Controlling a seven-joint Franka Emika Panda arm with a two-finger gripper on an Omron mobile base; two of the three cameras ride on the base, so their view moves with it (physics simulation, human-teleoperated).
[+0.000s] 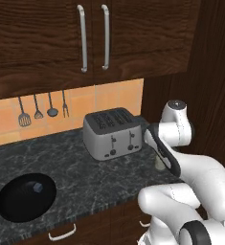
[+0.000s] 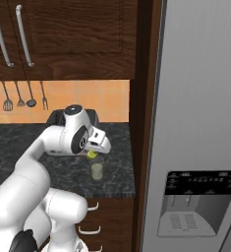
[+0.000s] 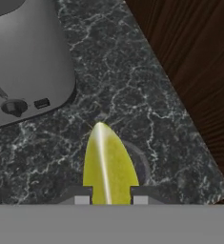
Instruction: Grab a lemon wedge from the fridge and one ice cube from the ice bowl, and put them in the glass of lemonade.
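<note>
My gripper point(image 3: 111, 198) is shut on the lemon wedge point(image 3: 106, 164), a bright yellow crescent that points away from the hand. In the right base view the lemon wedge point(image 2: 92, 154) hangs just above the glass of lemonade point(image 2: 96, 171), which stands on the counter near its right end. Behind the wedge in the hand view curves the rim of the glass of lemonade point(image 3: 140, 163). The black ice bowl point(image 1: 18, 203) sits at the counter's front left with an ice cube point(image 1: 37, 187) in it. The grey fridge point(image 2: 200, 98) stands to the right, its doors closed.
A silver toaster point(image 1: 113, 133) stands just left of the glass on the dark marble counter point(image 1: 85, 177). A dark wooden panel point(image 2: 144, 98) rises between counter and fridge. Wall cabinets point(image 1: 92, 38) hang overhead, with utensils point(image 1: 37, 110) on the tiled wall.
</note>
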